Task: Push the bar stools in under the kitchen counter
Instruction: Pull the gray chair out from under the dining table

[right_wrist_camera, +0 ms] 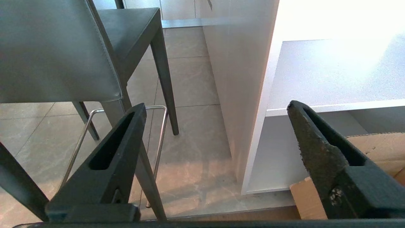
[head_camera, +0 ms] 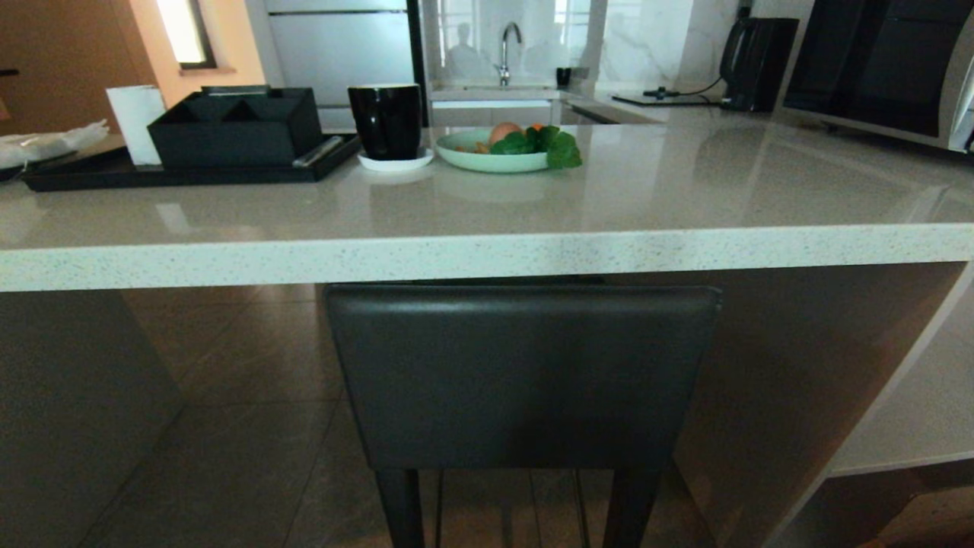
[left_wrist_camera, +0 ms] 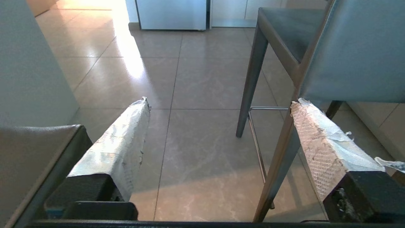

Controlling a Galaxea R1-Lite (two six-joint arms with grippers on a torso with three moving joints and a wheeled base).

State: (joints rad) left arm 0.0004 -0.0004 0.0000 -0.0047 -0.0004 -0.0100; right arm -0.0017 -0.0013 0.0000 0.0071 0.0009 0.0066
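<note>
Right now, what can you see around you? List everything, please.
bar stool: one, dark grey, centre, backrest just below the counter edge
second stool: one, dark, only a corner shows, in the left wrist view
kitchen counter: one, pale speckled stone
tray: one, black, far left on counter, with a black box
cup: one, black, on white saucer
plate: one, pale green, holding greens
kettle: one, black, back right
left pincer: open, empty
right pincer: open, empty

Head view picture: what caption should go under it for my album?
Dark grey leather bar stool tucked beneath the pale speckled stone kitchen counter.
</note>
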